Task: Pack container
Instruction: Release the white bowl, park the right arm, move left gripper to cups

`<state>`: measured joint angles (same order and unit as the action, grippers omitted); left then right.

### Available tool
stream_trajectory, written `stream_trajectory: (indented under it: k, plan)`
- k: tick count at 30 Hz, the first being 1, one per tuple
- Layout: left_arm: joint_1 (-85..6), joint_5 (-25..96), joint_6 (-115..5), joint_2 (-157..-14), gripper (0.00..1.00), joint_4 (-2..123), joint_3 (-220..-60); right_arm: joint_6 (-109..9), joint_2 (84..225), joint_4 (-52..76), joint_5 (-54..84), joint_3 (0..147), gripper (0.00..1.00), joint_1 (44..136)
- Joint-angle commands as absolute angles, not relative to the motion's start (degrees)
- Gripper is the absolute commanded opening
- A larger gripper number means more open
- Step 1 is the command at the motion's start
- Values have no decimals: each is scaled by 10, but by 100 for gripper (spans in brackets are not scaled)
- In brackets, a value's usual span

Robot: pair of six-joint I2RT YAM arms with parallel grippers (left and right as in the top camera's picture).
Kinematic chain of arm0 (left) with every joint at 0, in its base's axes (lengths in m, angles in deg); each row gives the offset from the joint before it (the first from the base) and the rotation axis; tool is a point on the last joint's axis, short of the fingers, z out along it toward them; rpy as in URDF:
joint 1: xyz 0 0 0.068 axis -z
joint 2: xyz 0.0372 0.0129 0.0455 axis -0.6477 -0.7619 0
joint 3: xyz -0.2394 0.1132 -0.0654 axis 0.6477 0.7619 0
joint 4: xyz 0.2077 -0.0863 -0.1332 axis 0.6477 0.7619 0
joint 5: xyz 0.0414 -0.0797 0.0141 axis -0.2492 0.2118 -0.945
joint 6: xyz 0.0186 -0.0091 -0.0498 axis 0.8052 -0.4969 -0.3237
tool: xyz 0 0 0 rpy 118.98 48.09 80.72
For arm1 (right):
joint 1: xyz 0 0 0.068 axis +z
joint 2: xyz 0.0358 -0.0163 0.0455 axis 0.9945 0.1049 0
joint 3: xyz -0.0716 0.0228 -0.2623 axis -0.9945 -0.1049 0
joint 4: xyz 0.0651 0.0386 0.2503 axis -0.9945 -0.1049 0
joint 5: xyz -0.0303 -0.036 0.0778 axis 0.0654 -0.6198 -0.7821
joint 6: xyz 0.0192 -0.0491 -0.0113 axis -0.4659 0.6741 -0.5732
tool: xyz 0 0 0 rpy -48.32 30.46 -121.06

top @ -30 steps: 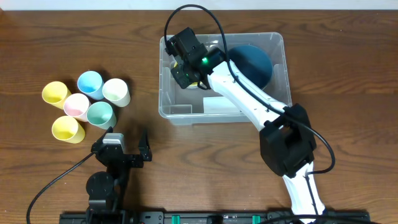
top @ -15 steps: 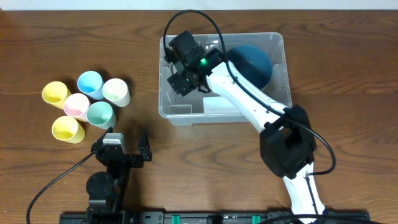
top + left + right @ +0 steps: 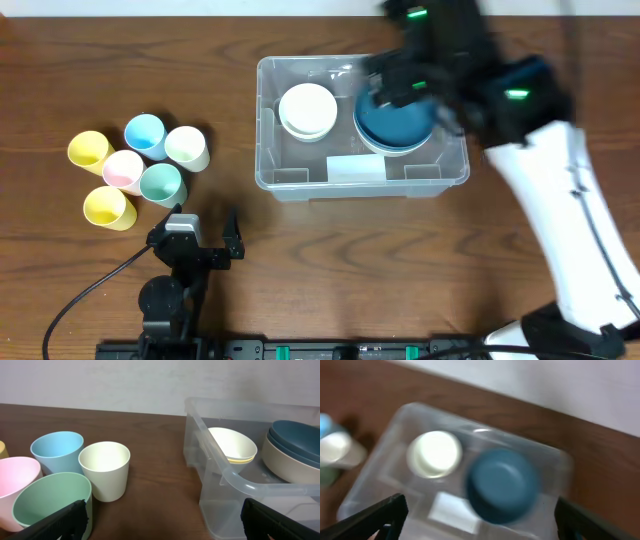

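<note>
The clear container (image 3: 290, 185) stands at the table's middle. Inside it, a white bowl (image 3: 307, 110) sits at the left and a dark blue bowl (image 3: 393, 122) at the right. My right gripper (image 3: 405, 85), blurred, hovers high over the blue bowl, open and empty. From the right wrist, the container (image 3: 395, 420) lies below with the white bowl (image 3: 435, 454) and blue bowl (image 3: 502, 485) in it, and the right gripper (image 3: 480, 520) stands wide. My left gripper (image 3: 195, 240) rests open near the front edge, left of the container (image 3: 235, 482).
Several pastel cups (image 3: 140, 165) cluster at the left. In the left wrist view the cream cup (image 3: 104, 470), blue cup (image 3: 56, 450) and green cup (image 3: 50, 502) stand close ahead of the left gripper (image 3: 160, 520). A white label (image 3: 356, 168) lies on the container's base.
The right gripper has opened, leaving the white bowl in the container's left half, and has risen and swung to the right over the blue bowl. The left arm has stayed still.
</note>
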<state>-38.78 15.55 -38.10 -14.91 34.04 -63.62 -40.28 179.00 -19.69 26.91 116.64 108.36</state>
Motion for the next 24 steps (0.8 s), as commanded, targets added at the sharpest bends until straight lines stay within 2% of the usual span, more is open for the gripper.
stream_trajectory:
  k: [1, 12, 19, 24]
  plan:
    - [-391, 162, -376, -146, 98, 357, -627, -453, 1791, -219, 293, 1163, 99, 1009]
    - [-391, 147, -373, -146, 98, 355, -627, -542, 1800, -281, 285, 1148, 99, 780]
    - [-391, 147, -373, -146, 98, 355, -627, -541, 1801, -285, 234, 1146, 99, 693]
    - [-391, 153, -397, -146, 98, 366, -636, -541, 1801, -297, 226, 1146, 99, 673]
